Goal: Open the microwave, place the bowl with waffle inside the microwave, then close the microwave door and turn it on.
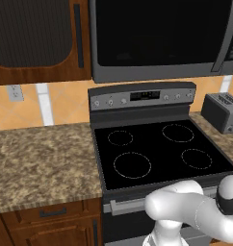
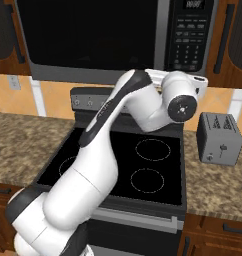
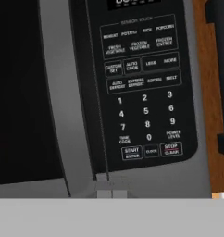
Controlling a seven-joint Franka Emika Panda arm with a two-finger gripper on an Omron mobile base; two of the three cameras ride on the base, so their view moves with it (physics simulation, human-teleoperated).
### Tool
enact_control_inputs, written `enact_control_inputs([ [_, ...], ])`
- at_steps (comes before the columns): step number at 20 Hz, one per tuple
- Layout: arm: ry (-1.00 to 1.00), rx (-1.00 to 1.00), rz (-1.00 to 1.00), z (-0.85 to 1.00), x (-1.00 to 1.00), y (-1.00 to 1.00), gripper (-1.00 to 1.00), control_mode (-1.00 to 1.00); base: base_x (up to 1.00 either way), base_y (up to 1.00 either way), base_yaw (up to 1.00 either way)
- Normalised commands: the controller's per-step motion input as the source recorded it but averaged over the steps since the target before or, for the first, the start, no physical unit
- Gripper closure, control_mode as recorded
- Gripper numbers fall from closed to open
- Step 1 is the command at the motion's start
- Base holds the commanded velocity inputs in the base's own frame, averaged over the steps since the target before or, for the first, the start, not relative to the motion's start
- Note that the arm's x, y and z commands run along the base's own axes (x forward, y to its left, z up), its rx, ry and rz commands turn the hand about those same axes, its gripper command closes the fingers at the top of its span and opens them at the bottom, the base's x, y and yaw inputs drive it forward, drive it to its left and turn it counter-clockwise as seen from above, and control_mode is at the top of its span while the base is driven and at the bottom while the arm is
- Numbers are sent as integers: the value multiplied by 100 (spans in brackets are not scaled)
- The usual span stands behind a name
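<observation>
You can see the microwave [image 1: 161, 38] hanging high on the far wall, right above the black stove [image 1: 157, 151]. The microwave door [image 2: 93, 35] is shut flat against the box, and its long grey handle [image 3: 58, 97] runs up and down along the door's right side. Just to the right of that handle sits the button panel [image 3: 141, 88], with number keys in rows and a start button near its bottom. In the hand view you are looking straight at this panel from close up, and the handle fills the left part of that view. The arm [image 2: 103, 150] rises from the near side, leans over the stove, and bends up toward the lower right part of the microwave. Your fingers are pressed together with nothing between them. The tips are hard to make out in the hand view. The stove has four ring marks on its glass top and a row of knobs [image 1: 109, 101] along its back. A small grey toaster [image 2: 219, 137] stands on the desk [image 1: 41, 158] to the right of the stove. The desk is brown and speckled, and it runs on both sides of the stove. A dark wood cabinet [image 1: 39, 41] hangs on the wall to the left of the microwave.
</observation>
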Motion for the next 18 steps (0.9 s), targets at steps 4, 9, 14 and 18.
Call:
enact_control_inputs([
  [4,13,0,0,1,2,-10,100,-100,0,0,0],
  [9,0,0,0,3,15,0,100,-100,0,0,0],
  [14,2,0,0,0,30,-3,100,-100,0,0,0],
  [18,0,0,0,0,21,-5,100,-100,0,0,0],
])
